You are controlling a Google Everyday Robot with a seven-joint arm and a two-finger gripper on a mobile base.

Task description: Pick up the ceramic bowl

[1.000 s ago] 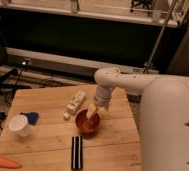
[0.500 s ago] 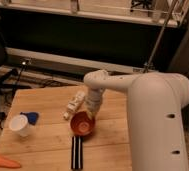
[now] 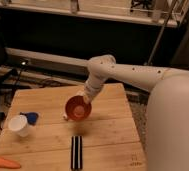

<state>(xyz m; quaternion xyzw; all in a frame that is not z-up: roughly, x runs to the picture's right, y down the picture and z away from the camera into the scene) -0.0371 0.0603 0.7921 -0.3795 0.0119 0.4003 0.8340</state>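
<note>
The ceramic bowl point(image 3: 77, 108) is a small orange-red bowl, tilted with its lighter inside facing the camera, held up above the wooden table point(image 3: 48, 102). My gripper point(image 3: 86, 98) sits at the bowl's upper right rim, at the end of the white arm point(image 3: 123, 74), shut on the bowl. A shadow lies on the table below the bowl.
A white cup point(image 3: 19, 125) stands at the table's left, with a blue object point(image 3: 31, 117) behind it. An orange carrot point(image 3: 5, 162) lies at the front left. A black-and-white striped object point(image 3: 76, 151) lies at the front middle. A small white item peeks from behind the bowl.
The bowl has been lifted off the table and tilted toward the camera. The arm has swung left and up with it.
</note>
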